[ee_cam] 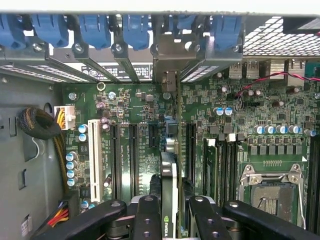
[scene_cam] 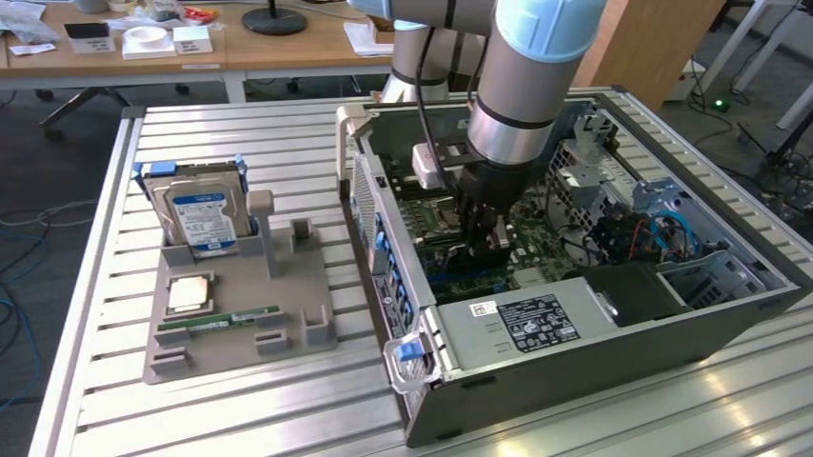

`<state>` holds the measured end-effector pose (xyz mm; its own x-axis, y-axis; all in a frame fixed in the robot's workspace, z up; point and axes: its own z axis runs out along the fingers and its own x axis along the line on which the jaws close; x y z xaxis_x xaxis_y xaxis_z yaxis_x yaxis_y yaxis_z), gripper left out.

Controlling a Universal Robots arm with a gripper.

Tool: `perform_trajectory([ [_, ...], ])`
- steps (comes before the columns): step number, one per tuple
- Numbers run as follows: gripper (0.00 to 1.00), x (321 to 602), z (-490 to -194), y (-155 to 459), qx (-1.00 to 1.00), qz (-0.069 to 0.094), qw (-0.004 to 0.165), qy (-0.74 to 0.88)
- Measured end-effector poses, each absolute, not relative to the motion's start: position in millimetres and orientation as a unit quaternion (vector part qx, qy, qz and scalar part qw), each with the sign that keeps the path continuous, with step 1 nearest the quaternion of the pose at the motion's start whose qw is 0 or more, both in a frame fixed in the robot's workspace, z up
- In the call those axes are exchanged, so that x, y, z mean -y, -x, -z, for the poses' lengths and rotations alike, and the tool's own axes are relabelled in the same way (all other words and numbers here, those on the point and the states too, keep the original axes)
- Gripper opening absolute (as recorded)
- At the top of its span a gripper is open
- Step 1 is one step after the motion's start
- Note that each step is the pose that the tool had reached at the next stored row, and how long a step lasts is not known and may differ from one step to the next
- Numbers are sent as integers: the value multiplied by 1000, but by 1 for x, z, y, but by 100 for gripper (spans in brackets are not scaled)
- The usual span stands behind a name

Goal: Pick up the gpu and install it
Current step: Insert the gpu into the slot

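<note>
The gpu [ee_cam: 172,165] stands on edge over the green motherboard [ee_cam: 130,105], seen along its thin side. Its silver end bracket [ee_cam: 170,65] sits at the case's rear slot openings under the blue clips. My gripper [ee_cam: 174,220] is shut on the card, with one black finger [ee_cam: 147,215] on each side of it. In the exterior view my gripper [scene_cam: 485,249] reaches straight down into the open computer case [scene_cam: 381,238], low over the motherboard [scene_cam: 540,249], and the arm hides the card there.
A grey parts holder [scene_cam: 235,328] on the slatted table at the exterior view's left carries a hard drive [scene_cam: 204,214], a CPU [scene_cam: 188,293] and a RAM stick [scene_cam: 235,317]. The power supply [scene_cam: 521,328], the drive cage [scene_cam: 724,271] and cables crowd the case's near end.
</note>
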<state>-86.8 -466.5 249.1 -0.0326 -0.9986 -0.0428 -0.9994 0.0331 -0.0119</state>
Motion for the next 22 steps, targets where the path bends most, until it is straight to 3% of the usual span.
perform_trajectory([
  [14, 27, 466, -247, 87, -719, -11, 20, 695],
  [17, 40, 466, -248, 87, -718, -11, 20, 695],
  [22, 40, 466, -248, 87, -718, -11, 20, 695],
])
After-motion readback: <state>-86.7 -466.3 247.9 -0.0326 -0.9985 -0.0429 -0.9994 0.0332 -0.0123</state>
